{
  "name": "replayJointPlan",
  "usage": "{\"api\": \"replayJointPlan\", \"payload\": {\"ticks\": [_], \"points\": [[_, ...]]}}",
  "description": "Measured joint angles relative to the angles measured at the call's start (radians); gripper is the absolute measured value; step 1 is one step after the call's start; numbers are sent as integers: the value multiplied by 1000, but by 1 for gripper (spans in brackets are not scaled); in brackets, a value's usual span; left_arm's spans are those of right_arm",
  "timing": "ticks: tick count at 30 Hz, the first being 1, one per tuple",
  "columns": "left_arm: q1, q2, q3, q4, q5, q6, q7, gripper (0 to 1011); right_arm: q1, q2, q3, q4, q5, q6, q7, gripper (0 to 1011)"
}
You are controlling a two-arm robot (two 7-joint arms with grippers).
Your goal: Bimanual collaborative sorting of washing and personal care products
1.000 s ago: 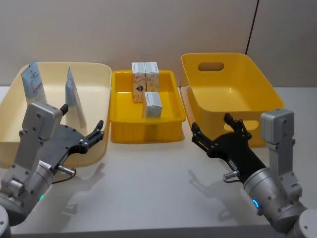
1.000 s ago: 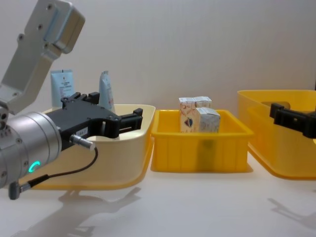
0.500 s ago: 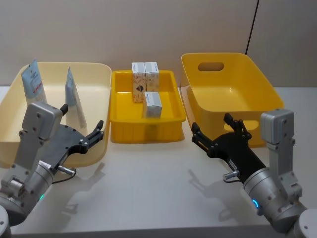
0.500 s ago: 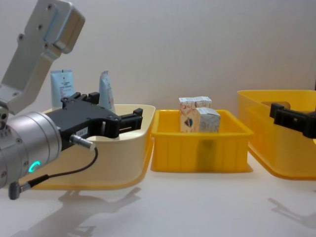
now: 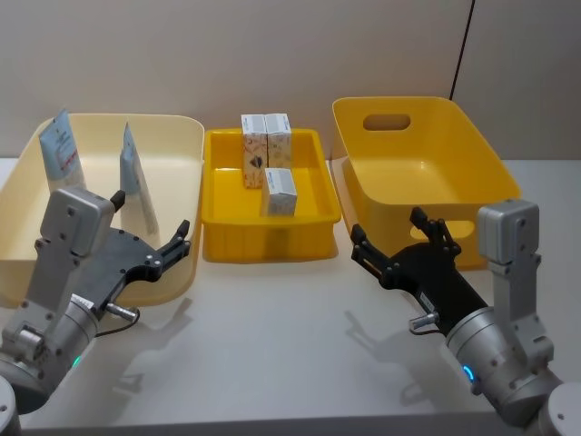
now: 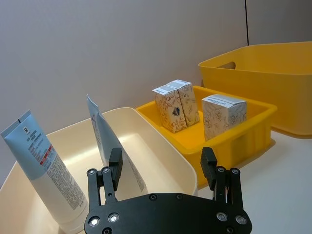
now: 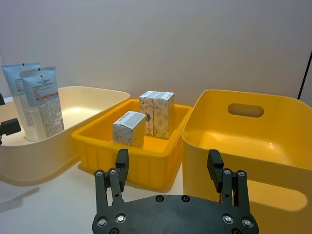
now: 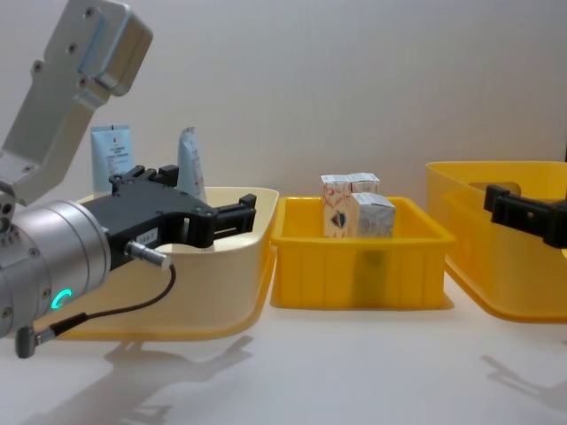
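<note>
Seemingly partway through the sorting, two pale blue-and-white tubes are standing in the cream tub on the robot's left. Three patterned cartons are sitting in the yellow tray in the middle, two upright at the back and one nearer the front. The deep yellow tub on the right is showing a bare floor, so the cartons are probably waiting to be moved. The left tool and right tool are hovering over the worktop near the containers, each spreading its fingers wide and gripping nothing.
</note>
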Motion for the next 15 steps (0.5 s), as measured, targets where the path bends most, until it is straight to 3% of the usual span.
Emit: {"api": "replayJointPlan", "payload": {"ticks": [15], "points": [[0,0,0,0,0,0,0,1000,2,-3,-2,-3,-1,8,0,999]]}}
